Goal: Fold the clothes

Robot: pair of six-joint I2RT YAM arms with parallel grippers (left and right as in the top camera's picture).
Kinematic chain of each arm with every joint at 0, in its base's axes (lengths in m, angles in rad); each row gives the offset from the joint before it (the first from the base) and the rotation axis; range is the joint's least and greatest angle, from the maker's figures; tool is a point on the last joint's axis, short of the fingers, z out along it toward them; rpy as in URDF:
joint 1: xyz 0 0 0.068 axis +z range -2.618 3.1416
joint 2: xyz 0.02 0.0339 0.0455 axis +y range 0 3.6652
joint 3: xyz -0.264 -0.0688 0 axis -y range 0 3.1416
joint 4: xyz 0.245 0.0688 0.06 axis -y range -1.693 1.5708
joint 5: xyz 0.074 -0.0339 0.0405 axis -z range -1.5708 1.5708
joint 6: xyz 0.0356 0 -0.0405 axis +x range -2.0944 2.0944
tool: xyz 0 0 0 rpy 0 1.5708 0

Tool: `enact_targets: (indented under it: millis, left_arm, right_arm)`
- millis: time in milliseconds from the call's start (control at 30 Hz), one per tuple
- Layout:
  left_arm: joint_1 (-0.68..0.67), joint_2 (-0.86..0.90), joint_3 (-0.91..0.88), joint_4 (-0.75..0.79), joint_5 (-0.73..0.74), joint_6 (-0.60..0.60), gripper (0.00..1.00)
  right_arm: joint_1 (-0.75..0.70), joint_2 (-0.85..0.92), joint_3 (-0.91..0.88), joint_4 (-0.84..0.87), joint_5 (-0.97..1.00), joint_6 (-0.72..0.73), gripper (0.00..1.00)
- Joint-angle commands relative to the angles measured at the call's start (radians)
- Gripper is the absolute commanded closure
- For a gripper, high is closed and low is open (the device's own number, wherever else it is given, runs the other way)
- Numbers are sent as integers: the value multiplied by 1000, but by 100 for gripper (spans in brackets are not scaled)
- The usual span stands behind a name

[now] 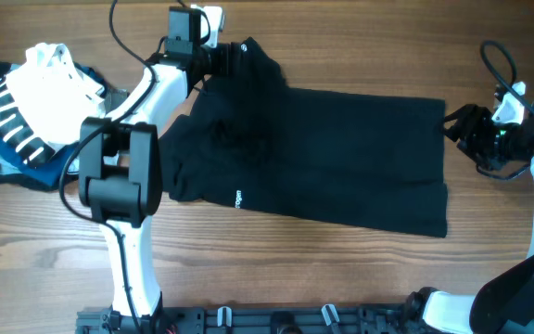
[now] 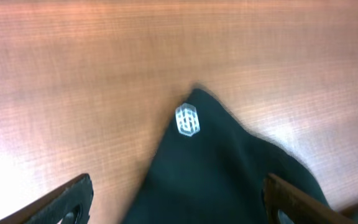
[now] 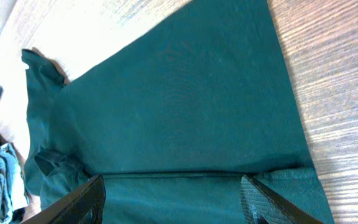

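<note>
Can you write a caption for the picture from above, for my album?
A black T-shirt lies spread on a wooden table between two robot arms, other clothes piled aside.

White lettering (image 1: 239, 197) on T-shirt (image 1: 341, 148) — illegible

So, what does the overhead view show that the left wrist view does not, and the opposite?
Only overhead: the whole black T-shirt, a white garment and a navy striped garment piled apart from it, and the right end effector near the hem. Only left wrist: a close view of the small white emblem on a pointed tip of the shirt, with the left end effector open over it. Both: the black shirt on the wooden table.
</note>
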Motion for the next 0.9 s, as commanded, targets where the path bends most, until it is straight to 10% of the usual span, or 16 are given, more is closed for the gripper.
enact_targets:
  millis: [0,433,567,700,867]
  left_arm:
    - [-6,61,29,84,-17,8,14]
    - [-60,182,29,220,-17,30,29]
    - [-76,190,29,203,-24,37,50]
    - [-71,183,29,169,-24,37,96]
    - [-48,107,30,101,-24,34,96]
  right_arm:
    - [0,-19,19,-3,-25,23,30]
    - [0,-19,19,-7,-22,28,31]
    - [0,-19,19,-19,-21,34,31]
    - [0,-19,19,-24,-20,31,31]
    - [0,-18,14,67,95,24,31]
